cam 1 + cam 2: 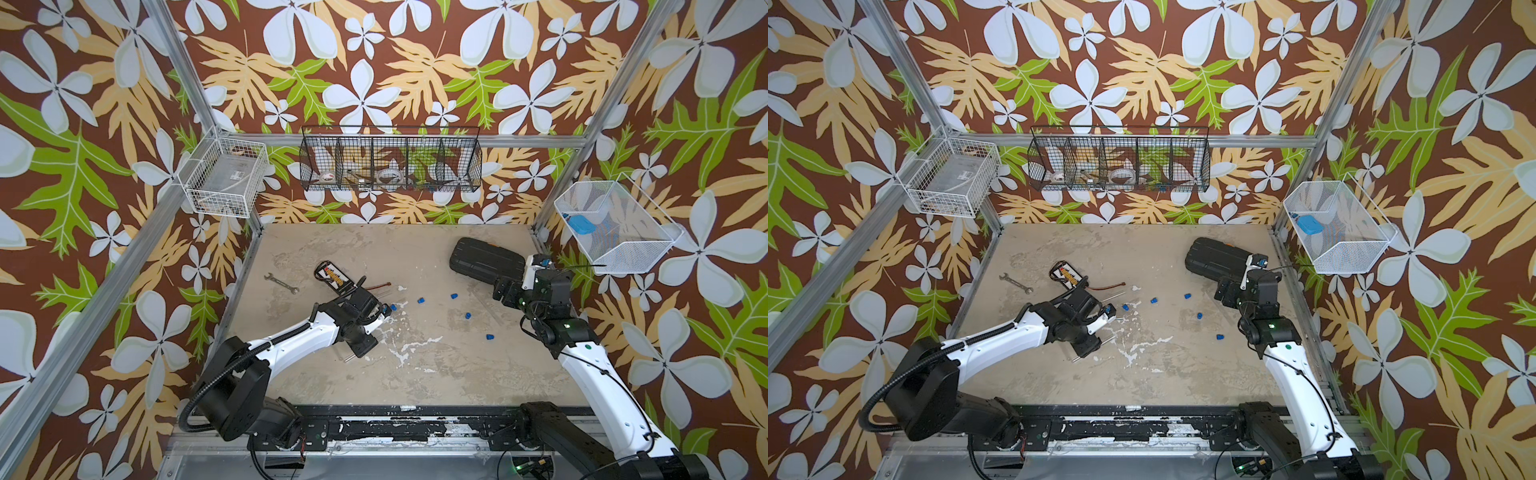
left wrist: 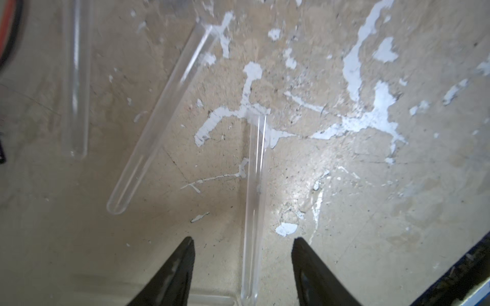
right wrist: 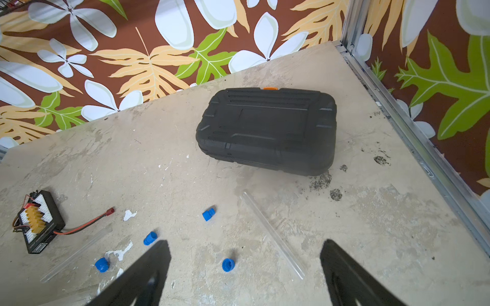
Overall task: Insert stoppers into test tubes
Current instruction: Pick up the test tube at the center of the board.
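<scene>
Nothing is plugged yet: five blue stoppers (image 1: 467, 315) lie loose on the surface (image 1: 436, 374) near the black case (image 3: 267, 132), and the thin clear tubes (image 2: 159, 119) lie flat and empty, most farther from the case. The left hand (image 2: 243, 239) straddles one tube (image 2: 254, 198), open and not touching it. The right hand (image 3: 246, 241), beside the case, gapes empty.

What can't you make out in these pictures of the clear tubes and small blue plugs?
- Left wrist view: the slim clear test tube between the fingers of the open left gripper runs to the picture's edge; that end is unclear.
- In both top views, the left arm hides those fingertips.
- Back wall: contents of the black wire basket are too small.
</scene>
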Motion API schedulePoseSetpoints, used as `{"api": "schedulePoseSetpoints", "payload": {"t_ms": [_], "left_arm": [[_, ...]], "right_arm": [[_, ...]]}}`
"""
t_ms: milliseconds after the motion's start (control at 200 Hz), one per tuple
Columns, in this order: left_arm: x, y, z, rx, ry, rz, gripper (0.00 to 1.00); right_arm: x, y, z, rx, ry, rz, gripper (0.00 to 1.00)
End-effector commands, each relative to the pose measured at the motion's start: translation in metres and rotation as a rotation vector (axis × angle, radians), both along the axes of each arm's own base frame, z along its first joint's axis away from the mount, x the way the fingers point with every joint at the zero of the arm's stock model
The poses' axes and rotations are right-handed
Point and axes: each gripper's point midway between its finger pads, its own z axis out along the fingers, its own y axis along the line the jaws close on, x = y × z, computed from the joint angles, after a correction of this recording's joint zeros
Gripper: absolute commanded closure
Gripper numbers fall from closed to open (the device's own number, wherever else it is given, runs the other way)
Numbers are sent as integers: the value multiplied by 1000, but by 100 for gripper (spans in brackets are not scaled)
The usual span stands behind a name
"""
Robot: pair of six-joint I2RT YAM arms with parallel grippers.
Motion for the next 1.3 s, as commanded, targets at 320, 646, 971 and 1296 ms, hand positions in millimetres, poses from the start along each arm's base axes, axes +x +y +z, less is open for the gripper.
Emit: {"api": "schedulePoseSetpoints", "payload": {"t_ms": [320, 646, 971, 1296], "left_arm": [[-5, -7, -29, 49, 98, -96, 58], [-7, -2, -41, 89, 127, -90, 71], [-6, 7, -50, 144, 137, -78, 82], [2, 2, -43, 124, 106, -69, 93]], "right_arm": [[-2, -15, -8, -28, 23, -86, 10], [-3, -21, -10, -53, 22, -113, 10], [0, -21, -16, -76, 27, -98, 10], [-4, -22, -12, -96, 18, -93, 10]]}}
